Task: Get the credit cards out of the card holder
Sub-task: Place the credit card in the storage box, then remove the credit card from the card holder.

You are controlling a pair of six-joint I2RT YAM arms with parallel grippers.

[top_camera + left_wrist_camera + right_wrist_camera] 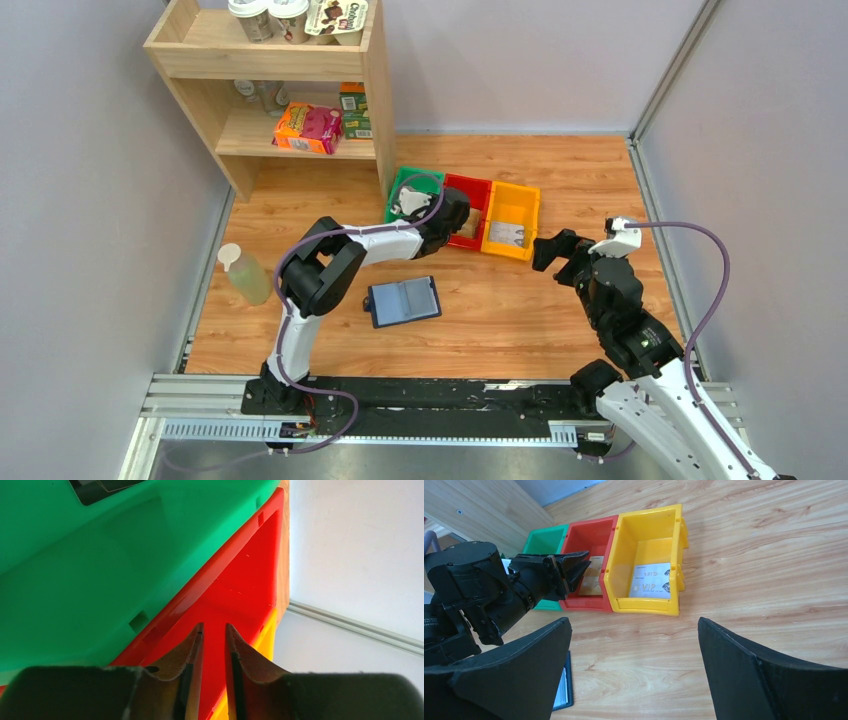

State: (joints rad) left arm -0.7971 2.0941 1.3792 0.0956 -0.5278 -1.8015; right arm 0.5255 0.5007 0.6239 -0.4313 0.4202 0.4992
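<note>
The card holder [403, 301] lies open on the wooden table, navy with blue-grey pockets; its edge shows in the right wrist view [566, 685]. A silver-grey card [651, 582] lies in the yellow bin [512, 202]. A tan card [591, 577] lies in the red bin [470, 190]. A dark flat thing [100, 487] lies in the green bin [400, 180]. My left gripper [214, 626] hovers over the red bin, jaws a narrow gap apart and empty. My right gripper [634, 622] is wide open and empty above bare table, right of the holder.
A wooden shelf unit [290, 90] with boxes and cups stands at the back left. A pale bottle [245, 275] stands at the table's left edge. Grey walls close in on the left, back and right.
</note>
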